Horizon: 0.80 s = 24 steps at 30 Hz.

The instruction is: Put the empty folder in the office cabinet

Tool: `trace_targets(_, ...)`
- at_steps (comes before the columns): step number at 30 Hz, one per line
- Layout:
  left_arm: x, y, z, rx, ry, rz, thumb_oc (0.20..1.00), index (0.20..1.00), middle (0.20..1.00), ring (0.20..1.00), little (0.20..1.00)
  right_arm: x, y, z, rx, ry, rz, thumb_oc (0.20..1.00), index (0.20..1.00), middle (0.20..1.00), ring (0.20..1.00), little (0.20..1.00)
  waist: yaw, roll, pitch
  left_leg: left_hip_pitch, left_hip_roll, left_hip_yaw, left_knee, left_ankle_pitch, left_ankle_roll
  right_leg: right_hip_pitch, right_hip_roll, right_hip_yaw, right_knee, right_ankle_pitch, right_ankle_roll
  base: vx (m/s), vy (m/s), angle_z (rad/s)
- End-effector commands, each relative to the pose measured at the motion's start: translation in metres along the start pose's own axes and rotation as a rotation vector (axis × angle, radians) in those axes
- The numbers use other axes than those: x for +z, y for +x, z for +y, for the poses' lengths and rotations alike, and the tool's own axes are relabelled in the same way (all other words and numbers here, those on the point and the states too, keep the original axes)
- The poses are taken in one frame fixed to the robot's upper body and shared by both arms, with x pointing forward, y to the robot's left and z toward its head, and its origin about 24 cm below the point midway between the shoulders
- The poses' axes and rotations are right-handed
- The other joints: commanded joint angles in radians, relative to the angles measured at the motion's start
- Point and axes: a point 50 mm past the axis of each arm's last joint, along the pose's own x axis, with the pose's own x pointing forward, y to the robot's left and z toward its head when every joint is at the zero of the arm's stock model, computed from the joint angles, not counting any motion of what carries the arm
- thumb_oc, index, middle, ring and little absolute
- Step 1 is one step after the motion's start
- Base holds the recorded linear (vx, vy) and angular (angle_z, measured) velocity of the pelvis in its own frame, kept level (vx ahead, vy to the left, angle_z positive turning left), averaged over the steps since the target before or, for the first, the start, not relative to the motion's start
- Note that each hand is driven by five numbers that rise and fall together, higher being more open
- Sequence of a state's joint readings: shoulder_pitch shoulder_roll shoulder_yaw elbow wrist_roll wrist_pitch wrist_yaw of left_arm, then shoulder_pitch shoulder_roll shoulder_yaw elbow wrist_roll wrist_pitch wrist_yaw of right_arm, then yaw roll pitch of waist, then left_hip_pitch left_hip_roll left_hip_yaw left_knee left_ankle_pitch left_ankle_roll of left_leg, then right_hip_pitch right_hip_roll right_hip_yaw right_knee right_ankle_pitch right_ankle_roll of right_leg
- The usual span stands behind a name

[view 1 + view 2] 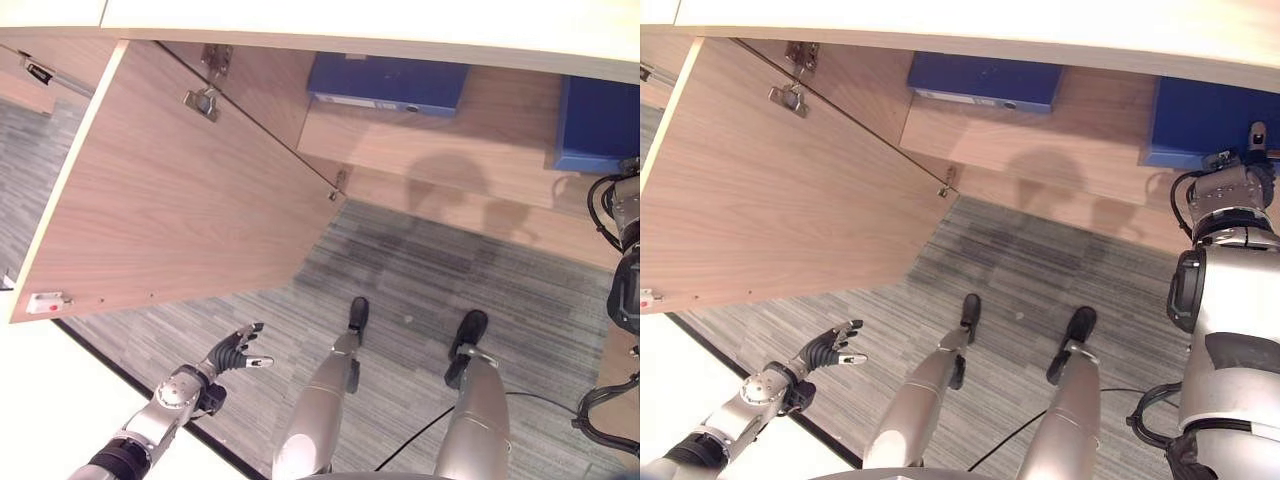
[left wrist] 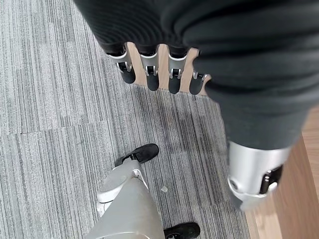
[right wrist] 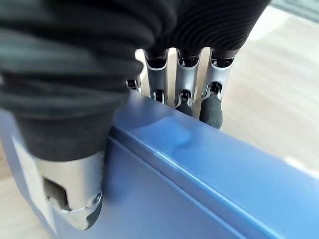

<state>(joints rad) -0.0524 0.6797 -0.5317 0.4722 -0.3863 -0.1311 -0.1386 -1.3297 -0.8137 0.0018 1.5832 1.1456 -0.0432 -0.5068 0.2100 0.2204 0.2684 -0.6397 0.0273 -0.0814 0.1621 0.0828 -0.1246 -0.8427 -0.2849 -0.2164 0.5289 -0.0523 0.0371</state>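
- The office cabinet [image 1: 430, 150] is open, with its wooden door [image 1: 170, 200] swung wide toward the robot's left side. The inside is a light wood shelf.
- Two blue folders are inside, so far as I can count. One folder [image 1: 388, 82] lies at the back of the shelf, toward the left half.
- The other blue folder [image 1: 1205, 125] is at the shelf's right edge, and that's the one the open right hand [image 3: 184, 94] is at. In the right wrist view the fingers [image 3: 212, 107] reach straight past the folder's top edge while the thumb [image 3: 75, 194] is over its near face, so it's between them but not clamped. Can't tell if it's actually empty, since it's closed.
- The left hand [image 1: 235, 352] hangs low over the floor on the left, in front of the open door, holding nothing. Its fingers are loosely spread and only slightly bent, with the thumb out to the side.
- The floor is grey striped carpet [image 1: 400, 270] running right up to the cabinet's base.
- A pale top panel [image 1: 350, 25] runs across the cabinet above the shelf.
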Motion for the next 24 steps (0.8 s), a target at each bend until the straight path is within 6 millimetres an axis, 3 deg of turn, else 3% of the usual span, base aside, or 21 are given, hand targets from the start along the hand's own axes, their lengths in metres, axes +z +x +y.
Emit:
trace_targets(1,-0.009,-0.009,0.014,0.033,0.011,0.040,1.000,1.000,1.000,1.000,1.000,0.007,0.013,-0.037,-0.163,-0.081,0.002,1.000,1.000,1.000,1.000,1.000,0.020,0.032,0.066,-0.005,0.044,0.014,-0.035,-0.017,-0.010,0.117,-0.002,0.062,0.033,-0.143,0.138,0.09,-0.027,0.03)
trace_targets(2,-0.009,-0.009,0.013,0.034,0.008,0.039,1.000,1.000,1.000,1.000,1.000,0.010,0.013,-0.036,-0.162,-0.086,-0.005,1.000,1.000,1.000,1.000,1.000,0.018,0.027,0.057,0.004,0.043,0.008,-0.041,-0.035,-0.013,0.127,-0.001,0.072,0.030,-0.165,0.144,-0.09,0.013,0.01)
trace_targets(3,-0.010,-0.009,0.012,0.033,0.004,0.042,1.000,1.000,1.000,1.000,1.000,0.010,0.012,-0.036,-0.164,-0.087,-0.008,1.000,1.000,1.000,1.000,1.000,0.020,0.030,0.064,-0.005,0.045,0.014,-0.039,-0.013,-0.010,0.121,-0.001,0.060,0.024,-0.138,0.139,0.09,-0.032,0.00)
trace_targets(4,-0.010,-0.009,0.012,0.030,0.001,0.046,1.000,1.000,1.000,1.000,1.000,0.011,0.012,-0.035,-0.162,-0.091,-0.010,1.000,1.000,1.000,1.000,1.000,0.018,0.026,0.055,0.005,0.044,0.008,-0.044,-0.034,-0.014,0.129,0.000,0.071,0.026,-0.161,0.144,-0.09,0.017,-0.04)
trace_targets(5,-0.012,-0.010,0.011,0.029,0.000,0.050,1.000,1.000,1.000,1.000,1.000,0.011,0.012,-0.035,-0.162,-0.092,-0.012,1.000,1.000,1.000,1.000,1.000,0.021,0.028,0.060,-0.003,0.046,0.012,-0.042,-0.011,-0.010,0.124,-0.001,0.061,0.022,-0.135,0.139,0.00,0.000,0.00)
trace_targets(11,-0.013,-0.010,0.010,0.031,-0.009,0.056,1.000,1.000,1.000,1.000,1.000,0.016,0.009,-0.029,-0.150,-0.078,-0.019,1.000,1.000,1.000,1.000,1.000,0.021,0.026,0.054,0.004,0.046,0.011,-0.048,-0.010,-0.011,0.132,0.001,0.060,0.014,-0.133,0.139,-0.01,0.003,-0.01)
trace_targets(15,-0.015,-0.014,0.016,0.038,-0.006,0.074,1.000,1.000,1.000,1.000,1.000,0.045,-0.006,0.003,-0.034,0.014,-0.066,1.000,1.000,1.000,1.000,1.000,0.025,0.016,0.039,0.012,0.042,0.009,-0.052,-0.027,-0.016,0.138,-0.002,0.069,0.022,-0.154,0.144,0.02,-0.005,0.00)
trace_targets(17,-0.017,-0.015,0.017,0.039,-0.010,0.079,1.000,1.000,1.000,1.000,1.000,0.050,-0.009,0.009,-0.012,0.025,-0.076,1.000,1.000,1.000,1.000,1.000,0.028,0.018,0.045,0.005,0.044,0.014,-0.051,-0.010,-0.014,0.130,-0.003,0.060,0.020,-0.133,0.140,-0.03,0.004,-0.03)
trace_targets(20,-0.022,-0.016,0.018,0.047,-0.011,0.107,1.000,1.000,1.000,1.000,1.000,0.075,-0.028,0.037,0.092,0.063,-0.138,1.000,1.000,1.000,1.000,1.000,0.024,0.006,0.033,0.019,0.042,0.010,-0.063,-0.028,-0.019,0.135,-0.004,0.073,0.023,-0.157,0.144,0.06,-0.018,-0.01)
trace_targets(24,-0.025,-0.013,0.015,0.050,-0.027,0.117,1.000,1.000,1.000,1.000,1.000,0.088,-0.038,0.048,0.136,0.008,-0.199,1.000,1.000,1.000,1.000,1.000,0.025,0.003,0.041,0.015,0.047,0.014,-0.064,-0.003,-0.015,0.138,0.000,0.057,0.010,-0.128,0.137,0.00,0.000,0.00)
